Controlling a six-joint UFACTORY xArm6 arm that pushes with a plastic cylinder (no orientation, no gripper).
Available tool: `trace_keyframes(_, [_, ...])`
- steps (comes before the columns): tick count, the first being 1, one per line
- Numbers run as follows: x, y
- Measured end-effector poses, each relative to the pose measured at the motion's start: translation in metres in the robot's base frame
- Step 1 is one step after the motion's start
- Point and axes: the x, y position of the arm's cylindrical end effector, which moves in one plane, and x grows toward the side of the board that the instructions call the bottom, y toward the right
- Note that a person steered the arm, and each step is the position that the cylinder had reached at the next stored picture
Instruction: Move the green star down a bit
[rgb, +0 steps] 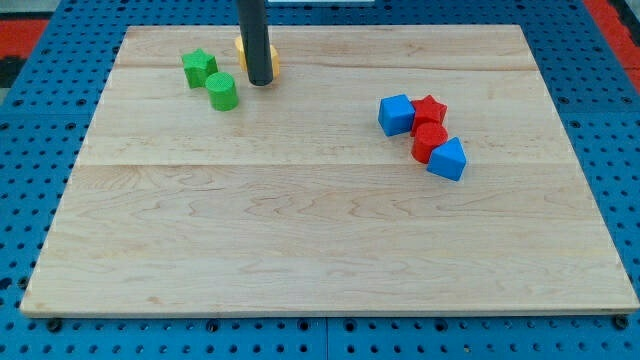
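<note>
The green star (199, 68) lies near the view's top left on the wooden board (300, 230). A green cylinder (222, 92) sits just below and to its right, touching or nearly touching it. My tip (260, 82) rests on the board to the right of both green blocks, a short gap from the cylinder. The rod partly hides a yellow block (273, 58) behind it; its shape cannot be made out.
At the view's right is a cluster: a blue cube (396, 114), a red star (429, 110), a red block (429, 142) below it, and a blue block (447, 159) lowest. Blue pegboard surrounds the board.
</note>
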Motion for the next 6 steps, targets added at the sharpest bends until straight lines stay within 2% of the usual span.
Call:
trace_keyframes(3, [-0.018, -0.023])
trace_keyframes(4, [-0.041, -0.04])
trace_keyframes(6, [-0.043, -0.041])
